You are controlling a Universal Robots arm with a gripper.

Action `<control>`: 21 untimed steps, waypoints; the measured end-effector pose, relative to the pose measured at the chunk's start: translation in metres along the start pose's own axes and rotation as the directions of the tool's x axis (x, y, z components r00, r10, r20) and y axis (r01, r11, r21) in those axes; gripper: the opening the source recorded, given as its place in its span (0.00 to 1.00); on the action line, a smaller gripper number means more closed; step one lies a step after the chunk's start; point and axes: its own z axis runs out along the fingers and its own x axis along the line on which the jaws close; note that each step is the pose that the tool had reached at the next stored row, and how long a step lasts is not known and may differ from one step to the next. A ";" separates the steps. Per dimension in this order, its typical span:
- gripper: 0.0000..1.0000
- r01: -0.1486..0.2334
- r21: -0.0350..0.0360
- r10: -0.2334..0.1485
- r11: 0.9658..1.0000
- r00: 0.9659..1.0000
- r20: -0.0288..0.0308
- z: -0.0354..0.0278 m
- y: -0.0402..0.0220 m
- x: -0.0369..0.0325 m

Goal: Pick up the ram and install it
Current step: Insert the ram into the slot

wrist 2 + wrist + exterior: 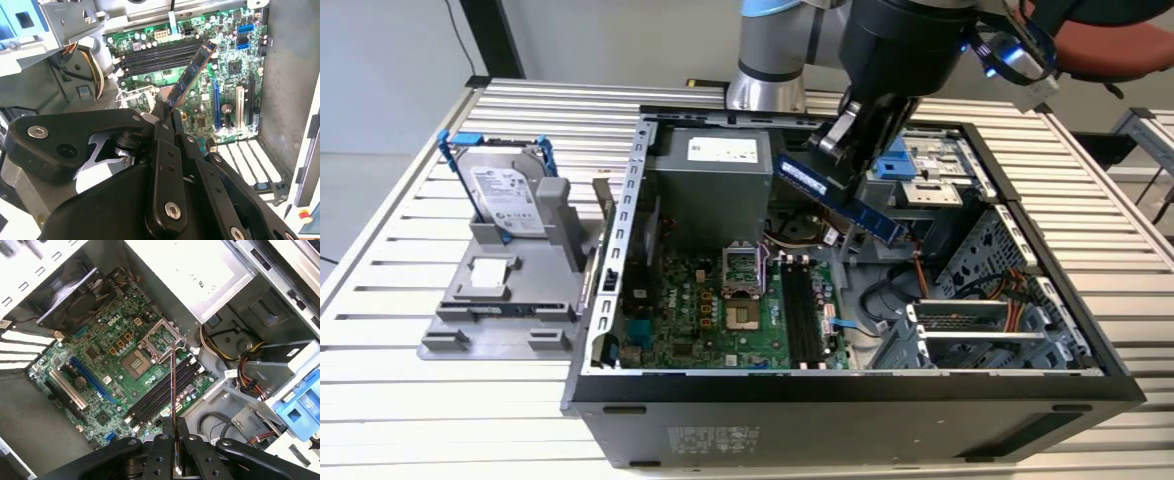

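Over the motherboard (pixel 707 310) inside the open case (pixel 854 385), ram (pixel 192 75) clamped between the jaws, tilted, far end jutting beyond them

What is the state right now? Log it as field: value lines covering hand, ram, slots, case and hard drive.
hand: shut on the ram
ram: tilted in the air above the motherboard, not seated
memory slots: empty
computer case: lying open side up
hard drive: upright on the stand, outside the case, at the exterior view's left
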 end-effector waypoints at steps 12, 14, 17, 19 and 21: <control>0.00 -0.199 -0.002 0.199 0.980 0.980 0.009 0.0000 0.0000 0.0000; 0.00 -0.235 -0.002 0.235 0.972 0.972 0.011 0.0000 0.0000 0.0000; 0.00 -0.287 -0.003 0.287 0.958 0.958 0.014 0.0000 0.0000 0.0000; 0.00 -0.322 -0.004 0.322 0.947 0.947 0.015 0.0001 0.0000 0.0000; 0.00 -0.354 -0.004 0.354 0.935 0.935 0.017 0.0001 0.0000 0.0000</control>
